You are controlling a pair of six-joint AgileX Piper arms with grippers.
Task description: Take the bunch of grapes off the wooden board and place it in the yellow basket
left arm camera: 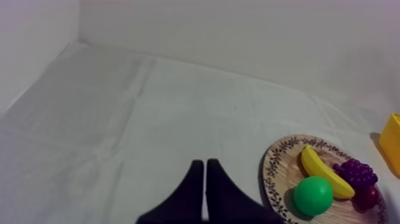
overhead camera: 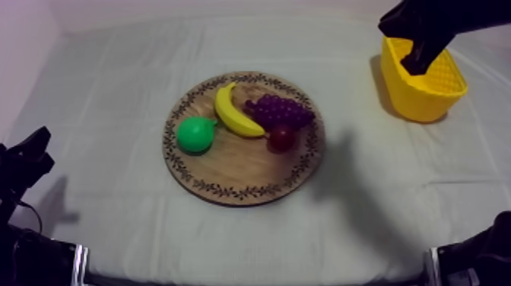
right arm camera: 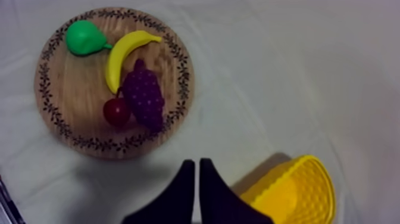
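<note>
The grey-white cloth (overhead camera: 114,91) covers the whole table, smooth in the main, with soft creases running across it and a fold line towards the front edge. Low at the left side, the left gripper (overhead camera: 26,156) rests above bare cloth. Its two black fingers lie together as a narrow wedge with nothing between them, and it throws a faint shadow on the fabric.

In the middle of the table lies the round wooden board (overhead camera: 236,163), with a dark leafy pattern round its rim. On the board's left part sits the green pear (overhead camera: 196,134), and the banana (overhead camera: 234,114) is just beside it. The bunch of grapes (overhead camera: 280,111) lies on the board's right part, against the banana. The small red fruit (overhead camera: 281,138) touches the bunch's nearer side.

Farther back and to the right, well apart from the board, the yellow basket (overhead camera: 422,103) stands on the cloth. The right gripper (overhead camera: 417,65) hangs over the basket's opening, its fingers pressed together and holding nothing.

Behind the table rises a plain pale wall (left arm camera: 238,36), and the cloth runs up to its foot.
</note>
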